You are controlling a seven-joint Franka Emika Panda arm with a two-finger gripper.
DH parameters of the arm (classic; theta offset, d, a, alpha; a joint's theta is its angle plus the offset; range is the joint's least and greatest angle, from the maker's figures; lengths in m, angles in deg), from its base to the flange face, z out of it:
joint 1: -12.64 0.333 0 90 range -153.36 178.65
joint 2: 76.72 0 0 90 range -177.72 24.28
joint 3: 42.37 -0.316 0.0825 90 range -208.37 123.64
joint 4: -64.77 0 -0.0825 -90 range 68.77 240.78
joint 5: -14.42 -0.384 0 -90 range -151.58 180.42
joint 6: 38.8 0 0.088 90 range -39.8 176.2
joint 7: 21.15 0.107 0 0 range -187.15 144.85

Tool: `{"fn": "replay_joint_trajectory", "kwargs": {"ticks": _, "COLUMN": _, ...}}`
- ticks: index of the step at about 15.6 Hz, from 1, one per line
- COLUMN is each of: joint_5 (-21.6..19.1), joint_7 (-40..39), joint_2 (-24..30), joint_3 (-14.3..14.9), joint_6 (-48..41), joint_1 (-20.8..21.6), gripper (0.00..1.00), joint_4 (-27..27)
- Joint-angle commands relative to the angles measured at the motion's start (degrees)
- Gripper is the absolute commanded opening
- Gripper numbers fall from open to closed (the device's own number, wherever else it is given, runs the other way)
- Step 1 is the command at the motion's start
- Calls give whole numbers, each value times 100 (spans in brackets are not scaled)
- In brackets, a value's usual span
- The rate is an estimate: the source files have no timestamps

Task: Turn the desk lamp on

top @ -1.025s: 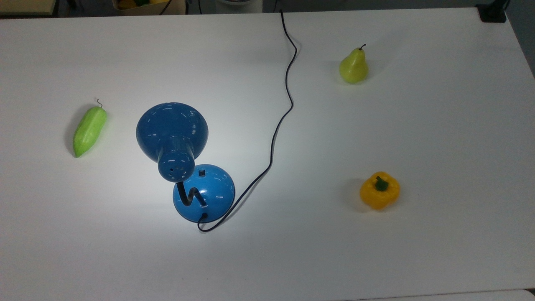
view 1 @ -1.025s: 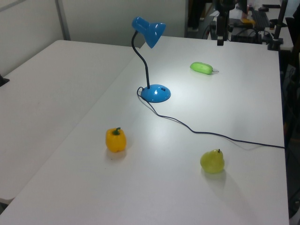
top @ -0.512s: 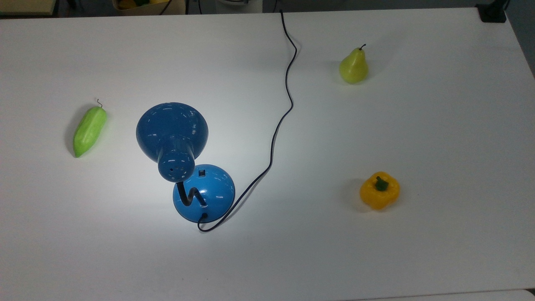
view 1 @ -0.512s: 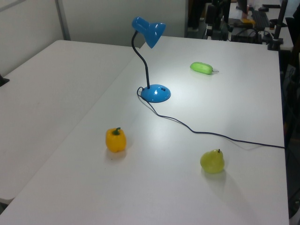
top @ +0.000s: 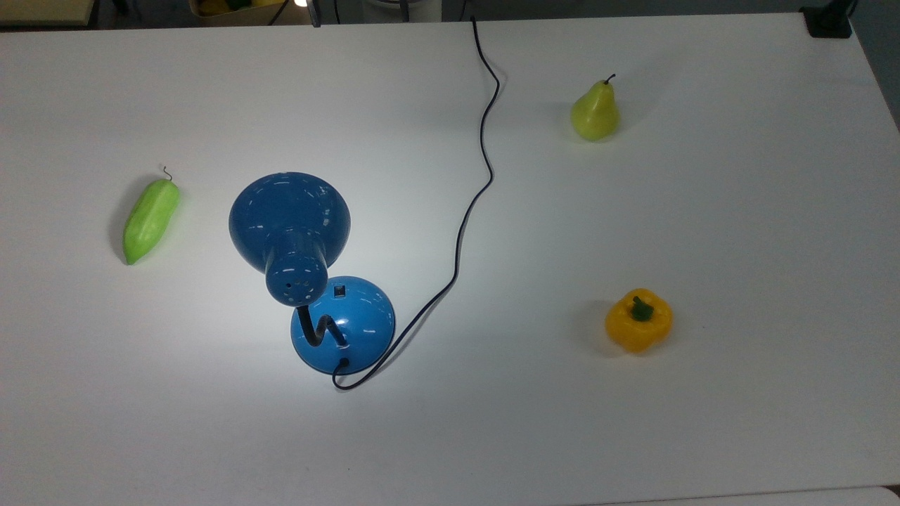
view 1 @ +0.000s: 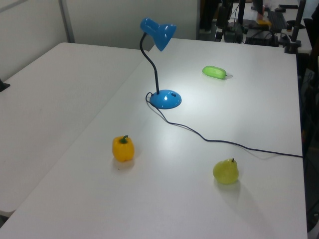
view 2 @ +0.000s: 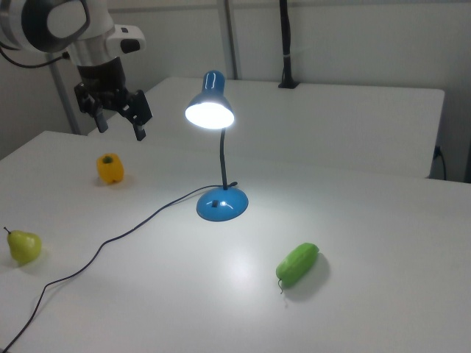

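The desk lamp stands left of centre on the white table, with its blue dome shade (top: 288, 218) above its round blue base (top: 351, 323). A small black switch (top: 339, 289) sits on the base. The bulb glows under the shade (view 2: 210, 103) and lights a patch of table around the base (view 2: 221, 204). The black cord (top: 478, 190) runs from the base to the table's far edge. My gripper (view 2: 119, 126) hangs open in the air at the right view's upper left. It is well clear of the lamp and holds nothing.
A green pear (top: 595, 112), a yellow bell pepper (top: 638, 320) and a long green vegetable (top: 150, 219) lie spread over the table (top: 738, 211). The cord snakes across the middle. A second white table (view 1: 55, 99) adjoins at the left view's left.
In the left view the dark gripper at the table's far edge has shifted left and back. The lamp stays lit and nothing on the table has moved.
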Motion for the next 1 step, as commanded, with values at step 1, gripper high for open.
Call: {"fn": "replay_joint_trajectory", "kwargs": {"ticks": 1, "joint_5": 20, "joint_7": -129, "joint_2": -27, "joint_3": -18, "joint_6": 64, "joint_1": 14, "gripper": 100, "joint_4": -28}}
